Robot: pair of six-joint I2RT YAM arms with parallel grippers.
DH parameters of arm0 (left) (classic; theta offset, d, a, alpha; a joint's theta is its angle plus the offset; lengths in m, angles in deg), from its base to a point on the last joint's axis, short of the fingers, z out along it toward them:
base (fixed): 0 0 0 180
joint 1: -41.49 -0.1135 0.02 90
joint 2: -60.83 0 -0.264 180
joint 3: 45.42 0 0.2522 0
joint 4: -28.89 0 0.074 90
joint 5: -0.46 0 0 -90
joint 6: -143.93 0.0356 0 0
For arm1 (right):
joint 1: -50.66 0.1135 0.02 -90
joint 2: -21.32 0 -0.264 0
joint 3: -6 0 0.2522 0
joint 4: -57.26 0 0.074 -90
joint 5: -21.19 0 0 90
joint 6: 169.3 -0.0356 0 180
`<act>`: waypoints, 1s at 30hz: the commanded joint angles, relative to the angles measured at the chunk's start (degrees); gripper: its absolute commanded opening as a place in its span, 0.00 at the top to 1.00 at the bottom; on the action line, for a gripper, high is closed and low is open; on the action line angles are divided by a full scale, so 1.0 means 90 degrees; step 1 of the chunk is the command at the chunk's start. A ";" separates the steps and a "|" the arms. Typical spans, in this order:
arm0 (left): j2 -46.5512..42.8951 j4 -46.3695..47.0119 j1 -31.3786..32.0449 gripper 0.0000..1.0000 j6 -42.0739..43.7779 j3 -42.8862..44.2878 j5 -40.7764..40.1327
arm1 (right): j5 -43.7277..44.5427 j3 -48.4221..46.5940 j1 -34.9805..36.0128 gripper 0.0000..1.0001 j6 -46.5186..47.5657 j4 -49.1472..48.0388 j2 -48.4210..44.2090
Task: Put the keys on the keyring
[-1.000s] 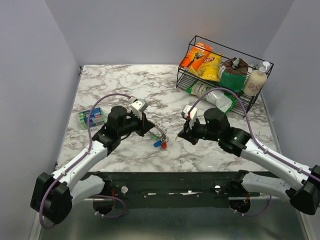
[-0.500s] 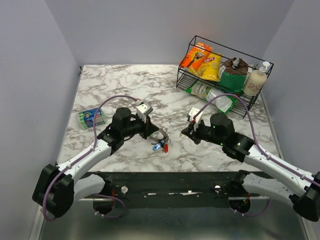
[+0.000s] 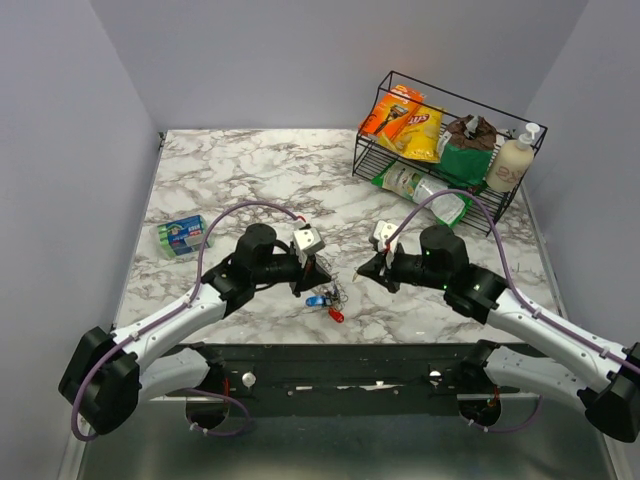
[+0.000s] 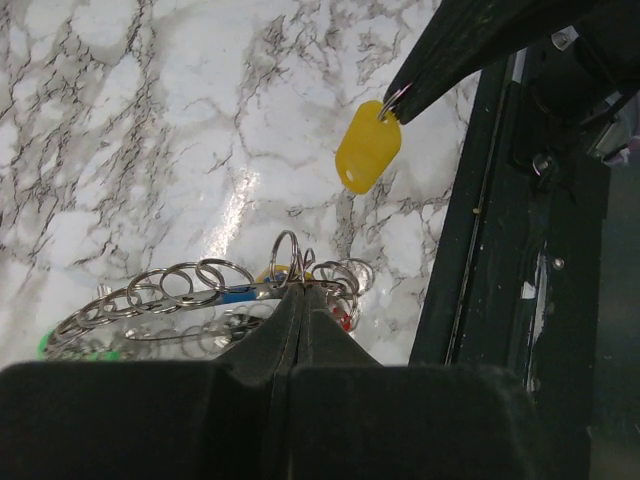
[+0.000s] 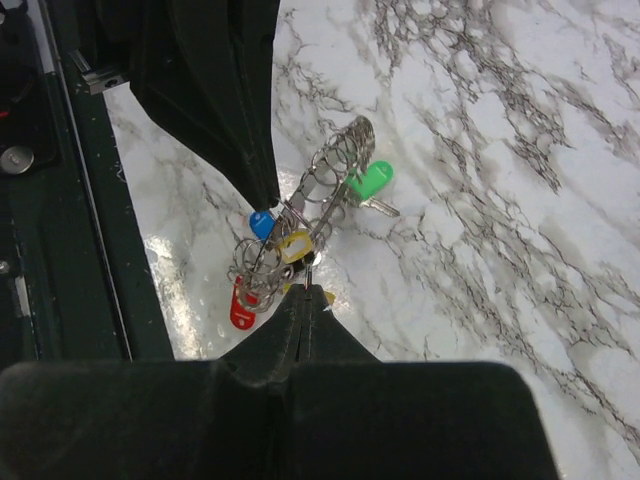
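- Near the middle of the table's near edge: pinching the keyring (image 4: 170, 290) with the left fingers (image 4: 262, 345), pressed together on one of its small loops, well above the table (image 3: 230, 170).
- Opposite, tip towards tip but apart: pinching the yellow key (image 4: 368, 153) by its little split ring with the right fingers (image 5: 275, 345), likewise pressed together with no gap showing.
- Dangling free under that grip in the left wrist view, beside the keyring and not touching it as far as can be told.
- Already gathered at the keyring, judging by the way of hanging: green key (image 5: 370, 182) on the side away from the near edge, blue key (image 5: 262, 222) and red key (image 5: 240, 308) closer to that edge.
- Just behind the left fingers, a second yellowish head, too hidden to be sure of; no black key made out anywhere.
- Judged well along, with most coloured heads collected.
- Left to do, by the look of it: bringing the yellow key's split ring up to a loop of the keyring and working it on.
- Further out, at the far right corner: wire basket (image 3: 460, 98) with snack bags and a bottle; towards the left edge, a small green pack (image 3: 182, 236); both well apart from the work.
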 commanded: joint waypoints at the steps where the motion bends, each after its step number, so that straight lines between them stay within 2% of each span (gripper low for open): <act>1: -0.0195 0.0104 0.0097 1.00 0.0266 0.0028 0.0476 | -0.0547 -0.0115 -0.0028 1.00 0.0155 0.0006 0.0055; 7: -0.0048 0.0172 0.0097 1.00 0.0285 0.0048 0.0544 | -0.1006 -0.0164 -0.0028 1.00 0.0184 0.0055 0.0201; 24: 0.0235 0.0465 0.0097 1.00 0.0451 0.0028 0.0681 | -0.0997 -0.0340 -0.0028 1.00 0.0301 0.0084 0.0855; 30: 0.0245 0.0465 0.0097 1.00 0.0393 0.0028 0.0691 | -0.1260 -0.0535 -0.0028 1.00 0.0321 0.0094 0.1060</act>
